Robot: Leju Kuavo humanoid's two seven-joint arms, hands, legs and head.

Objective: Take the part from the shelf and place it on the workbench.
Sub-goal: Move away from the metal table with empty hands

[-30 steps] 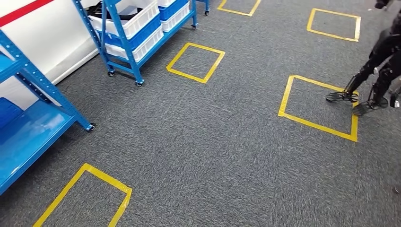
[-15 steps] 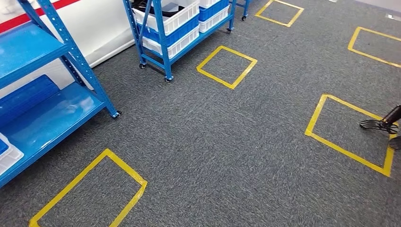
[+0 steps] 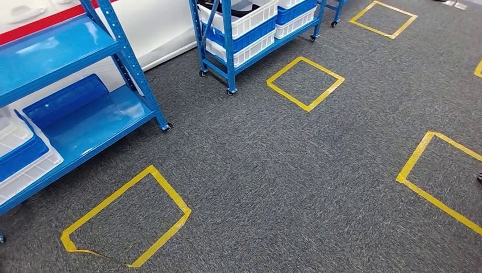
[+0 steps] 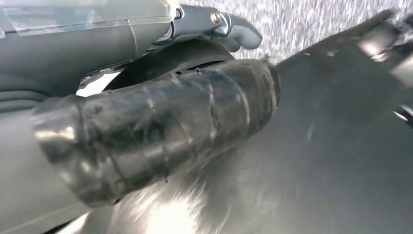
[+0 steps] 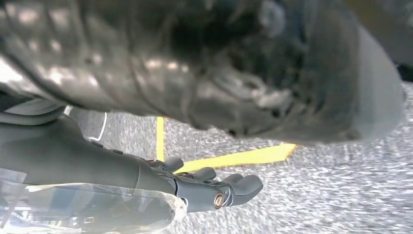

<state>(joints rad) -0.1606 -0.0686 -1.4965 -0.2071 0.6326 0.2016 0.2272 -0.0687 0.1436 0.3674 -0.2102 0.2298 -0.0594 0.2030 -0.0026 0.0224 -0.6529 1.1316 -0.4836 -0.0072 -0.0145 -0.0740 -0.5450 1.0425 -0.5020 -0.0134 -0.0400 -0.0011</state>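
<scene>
Whole head view has swung since earlier frames: camera turning toward shelf, things themselves not moved. Left hand (image 4: 229,29) hangs over carpet, holds nothing seen; fingers mostly hidden, cannot tell if spread or curled. Right hand (image 5: 214,187) hangs over carpet (image 3: 273,165), fingers loosely extended, apart, empty. Near shelf (image 3: 85,122) at left, bins (image 3: 23,151) on lower deck. Far rack (image 3: 250,34) holds more bins. Part not identifiable; likely in a bin. Judgement: early approach stage; pick, carry, placing on worktop all left.
</scene>
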